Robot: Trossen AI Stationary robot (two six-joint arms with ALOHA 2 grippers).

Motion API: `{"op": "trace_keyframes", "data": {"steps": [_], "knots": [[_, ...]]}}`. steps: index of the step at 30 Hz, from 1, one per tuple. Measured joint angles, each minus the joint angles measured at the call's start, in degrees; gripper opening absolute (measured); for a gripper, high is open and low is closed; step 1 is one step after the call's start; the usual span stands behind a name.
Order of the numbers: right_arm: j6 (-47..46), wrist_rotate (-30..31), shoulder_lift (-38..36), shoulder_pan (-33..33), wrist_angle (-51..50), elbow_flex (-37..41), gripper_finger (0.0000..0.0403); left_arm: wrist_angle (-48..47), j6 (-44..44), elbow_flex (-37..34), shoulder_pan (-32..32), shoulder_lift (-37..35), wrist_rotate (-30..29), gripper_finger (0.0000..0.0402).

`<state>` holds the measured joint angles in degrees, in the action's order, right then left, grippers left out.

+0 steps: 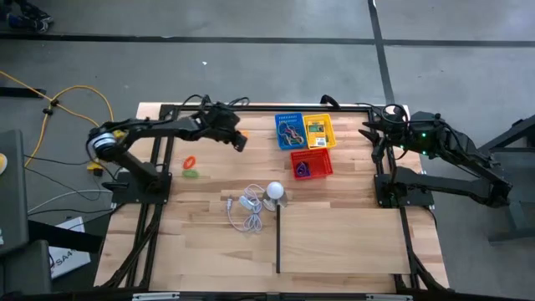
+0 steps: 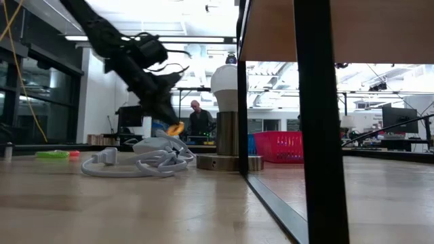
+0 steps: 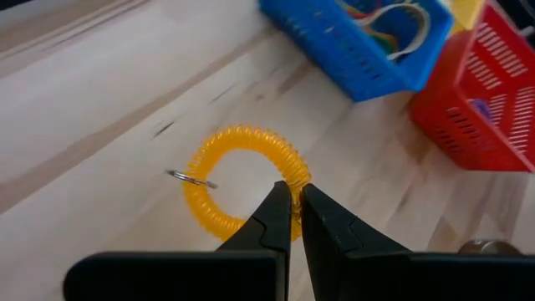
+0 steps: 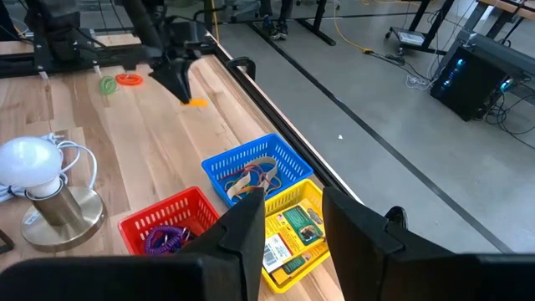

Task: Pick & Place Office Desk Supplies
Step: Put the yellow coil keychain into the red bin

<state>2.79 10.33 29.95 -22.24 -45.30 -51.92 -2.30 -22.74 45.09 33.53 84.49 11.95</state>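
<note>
Yellow coil ring [image 3: 242, 180] pinched in left claw [image 3: 292, 205], nearing blue basket [image 1: 288, 131] at 3 o'clock; orange ring [image 1: 190, 160] and green ring [image 1: 192, 174] remain on surface [image 1: 334, 242]; right claw [image 4: 288, 219] spread, idle.

The left arm reaches out over the table with its left gripper [image 3: 291, 205] pinched tight, and the right arm waits at the side, right gripper [image 4: 288, 219] open.

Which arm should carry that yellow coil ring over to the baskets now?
The left. Its gripper is already shut on the yellow coil ring, just off the blue basket. The right gripper hangs open at the table's far right edge, holding nothing.
</note>
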Motion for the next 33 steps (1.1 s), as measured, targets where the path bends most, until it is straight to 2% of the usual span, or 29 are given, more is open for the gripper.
{"op": "trace_keyframes", "data": {"steps": [7, 18, 33], "knots": [[0.0, 0.0, 0.0, 0.0, 0.0, 0.0, 0.011, 0.1, 2.7, 10.6, -4.7, 8.7, 0.4, 0.001], [0.0, 0.0, 0.0, 0.0, 0.0, 0.0, 0.011, 0.4, 9.1, 25.8, -10.3, 17.8, 0.4, 0.001], [0.0, 0.0, 0.0, 0.0, 0.0, 0.0, 0.011, 2.9, 13.5, 27.6, -15.4, 18.6, -1.8, 0.0009]]}}
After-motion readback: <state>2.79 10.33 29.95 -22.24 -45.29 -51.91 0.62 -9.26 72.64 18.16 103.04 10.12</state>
